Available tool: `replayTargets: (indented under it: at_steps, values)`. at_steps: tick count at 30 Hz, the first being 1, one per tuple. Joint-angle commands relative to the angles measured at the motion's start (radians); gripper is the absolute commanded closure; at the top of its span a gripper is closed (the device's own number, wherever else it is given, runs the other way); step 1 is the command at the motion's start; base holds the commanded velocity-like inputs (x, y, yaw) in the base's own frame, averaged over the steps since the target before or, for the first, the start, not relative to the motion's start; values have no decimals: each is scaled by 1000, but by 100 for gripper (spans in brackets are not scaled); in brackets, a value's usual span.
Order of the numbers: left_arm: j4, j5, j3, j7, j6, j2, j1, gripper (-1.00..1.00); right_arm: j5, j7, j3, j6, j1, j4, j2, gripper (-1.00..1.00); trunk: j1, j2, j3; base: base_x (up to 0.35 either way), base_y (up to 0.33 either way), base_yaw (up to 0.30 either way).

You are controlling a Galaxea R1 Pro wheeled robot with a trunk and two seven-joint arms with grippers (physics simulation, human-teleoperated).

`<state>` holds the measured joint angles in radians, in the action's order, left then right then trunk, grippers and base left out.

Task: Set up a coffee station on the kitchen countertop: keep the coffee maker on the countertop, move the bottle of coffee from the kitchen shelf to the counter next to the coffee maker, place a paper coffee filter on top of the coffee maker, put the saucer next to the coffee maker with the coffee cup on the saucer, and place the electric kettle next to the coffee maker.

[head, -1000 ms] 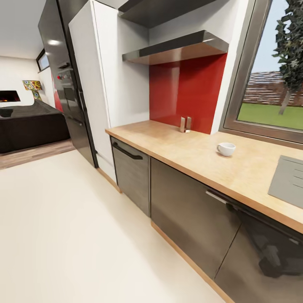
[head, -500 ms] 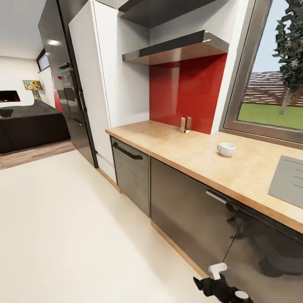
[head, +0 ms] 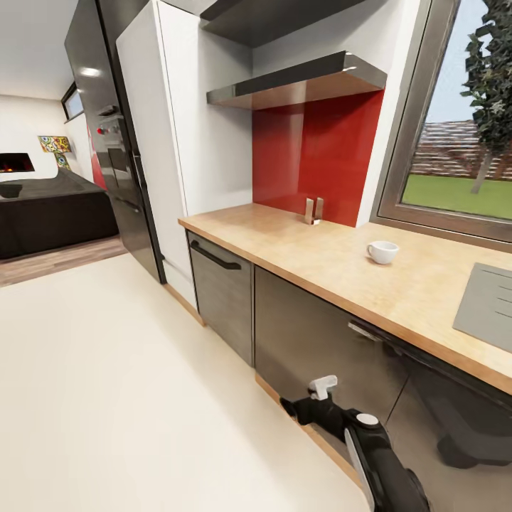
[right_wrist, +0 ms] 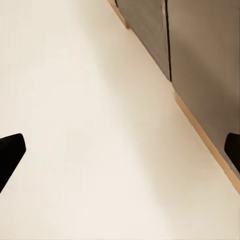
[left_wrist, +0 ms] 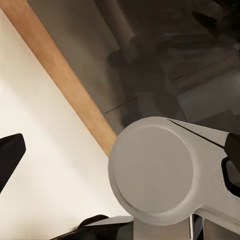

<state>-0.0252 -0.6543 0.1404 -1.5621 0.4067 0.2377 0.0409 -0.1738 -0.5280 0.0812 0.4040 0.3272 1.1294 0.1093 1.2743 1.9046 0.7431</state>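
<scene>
Here, a rounded white coffee cup [head: 382,252] near the wood-grain kitchen countertop [head: 306,252] back edge.
Right gripper [right_wrist: 120,150] fingers spread wide, empty; left gripper's opening I cannot tell.

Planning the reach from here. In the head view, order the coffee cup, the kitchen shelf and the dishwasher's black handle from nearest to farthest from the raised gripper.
From the gripper, low beside the cabinet fronts:
1. Dishwasher handle, on the cabinet front below the countertop's far end.
2. Coffee cup, up on the kitchen countertop, toward the window.
3. Kitchen shelf, highest, on the wall above the red backsplash.
</scene>
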Motion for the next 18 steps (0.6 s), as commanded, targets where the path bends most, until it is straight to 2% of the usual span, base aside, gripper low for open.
replayTargets:
  at_steps: [1,2,3,4,5,7,8,10,11,12,13,14,15,18]
  values:
    - [0,5,8,-3,7,0,1,-100,1,-13,-39,15,3,42,10,-100,0,0,1,0,0,0]
    - [0,5,8,-3,7,0,1,-100,11,-13,-56,19,5,60,13,-100,0,0,1,0,0,0]
    - [-1,5,8,-3,7,0,1,-100,75,-13,-99,78,29,126,19,-100,0,0,1,0,0,0]
    - [-1,5,8,-3,7,0,1,-100,106,-13,-110,135,54,158,21,-100,0,0,1,0,0,0]
    - [-1,5,8,-3,7,0,1,-100,117,-13,-114,165,69,173,22,-100,0,0,1,0,0,0]
    - [-1,5,8,-3,7,0,1,-100,150,-14,-125,274,158,220,23,-100,0,0,1,0,0,0]
    - [-1,5,8,-3,7,0,1,-100,153,-14,-126,287,177,225,24,-100,0,0,1,0,0,0]
    - [-1,5,8,-3,7,0,1,-100,167,-14,-129,333,277,240,26,-100,0,0,1,0,0,0]
    - [-1,5,8,-3,7,0,1,-100,178,-13,-129,405,354,243,27,-100,0,0,1,0,0,0]
    - [-1,5,8,-3,7,0,1,-100,181,-13,-129,434,384,244,27,-100,0,0,1,0,0,0]
    - [-1,5,8,-3,7,0,1,-100,186,-13,-129,478,440,245,27,-100,0,0,1,0,0,0]
    - [-1,5,8,-4,7,0,1,-100,188,-13,-129,495,467,245,27,-100,0,0,1,0,0,0]
    - [-1,5,9,-4,7,0,1,-100,190,-12,-129,519,519,246,27,-100,0,0,1,0,0,0]
    - [-1,5,10,-5,7,1,1,-100,190,-11,-128,548,591,246,27,-100,0,0,1,0,0,0]
